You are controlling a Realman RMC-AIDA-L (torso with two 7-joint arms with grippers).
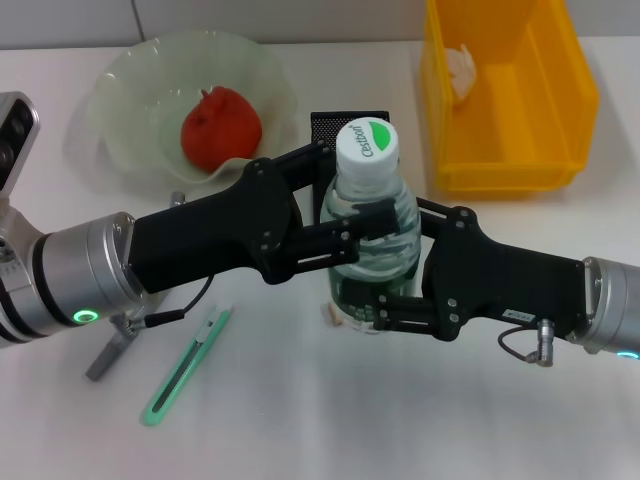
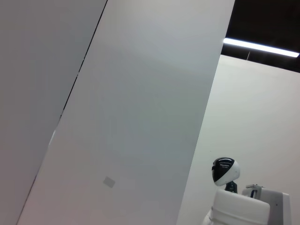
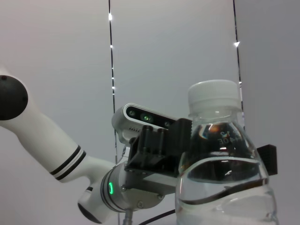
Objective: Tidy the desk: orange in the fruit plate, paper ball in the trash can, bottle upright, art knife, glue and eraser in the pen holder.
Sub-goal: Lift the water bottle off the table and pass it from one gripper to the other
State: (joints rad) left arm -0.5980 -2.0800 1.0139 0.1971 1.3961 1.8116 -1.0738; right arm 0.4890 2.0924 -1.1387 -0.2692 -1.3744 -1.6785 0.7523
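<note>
A clear water bottle with a white and green cap is held upright in the air above the middle of the desk; it also shows in the right wrist view. My left gripper reaches in from the left and is shut on its upper body. My right gripper reaches in from the right and is shut on its lower body. The reddish orange lies in the pale green fruit plate. The paper ball lies in the yellow bin. The green art knife lies on the desk at the front left. The black mesh pen holder stands just behind the bottle.
A small pale object lies on the desk below the bottle. A grey piece lies under my left arm near the knife. The left wrist view shows only walls and another robot far off.
</note>
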